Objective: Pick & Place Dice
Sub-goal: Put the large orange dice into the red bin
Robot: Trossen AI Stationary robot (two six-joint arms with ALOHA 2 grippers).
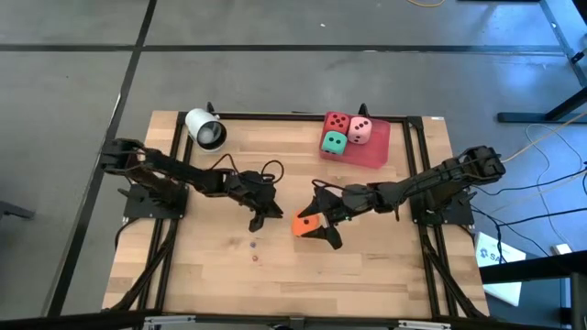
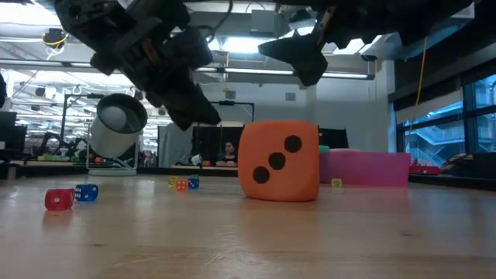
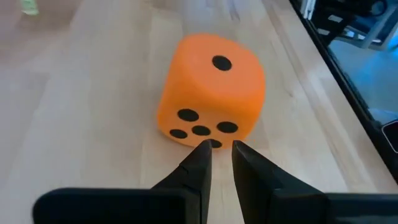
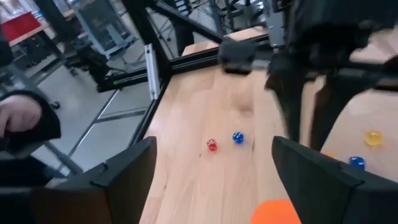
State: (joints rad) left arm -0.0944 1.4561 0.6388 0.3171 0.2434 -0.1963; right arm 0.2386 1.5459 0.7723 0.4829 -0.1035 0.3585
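The orange die (image 1: pixel 306 224) sits on the surface (image 1: pixel 211 266) between the wide-spread right hand (image 1: pixel 326 229) and the narrow, empty left hand (image 1: pixel 260 218).

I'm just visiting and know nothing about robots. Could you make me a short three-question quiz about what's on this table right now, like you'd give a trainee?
1. True or false: the orange die is lying on the red tray.
2. How many dice are on that tray? A) one B) two C) three
3. Fill in: the right tool stands ____ above the orange die.

Key
1. False. It sits on the bare wooden table, between the two arms.
2. C. The red die, pink die and green die are there.
3. Open. Its fingers are spread above the die, not clamped on it.
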